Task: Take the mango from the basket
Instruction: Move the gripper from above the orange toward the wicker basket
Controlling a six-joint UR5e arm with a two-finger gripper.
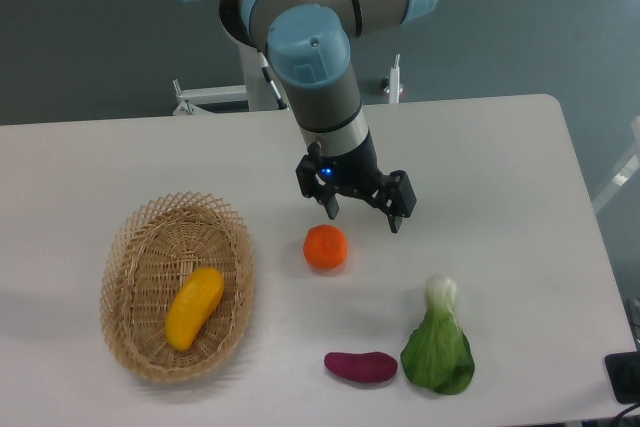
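Observation:
The mango point(194, 307) is a smooth yellow-orange, elongated fruit lying at a slant inside the oval wicker basket point(135, 247) on the table's left side. My gripper point(364, 215) hangs over the middle of the table, well to the right of the basket and just above the round orange. Its two dark fingers are spread apart with nothing between them.
A round orange point(326, 247) sits just below and left of the gripper. Near the front edge lie a purple sweet potato point(361, 366) and a leafy green bok choy point(439, 344). A dark object point(624, 377) pokes over the table's right front corner.

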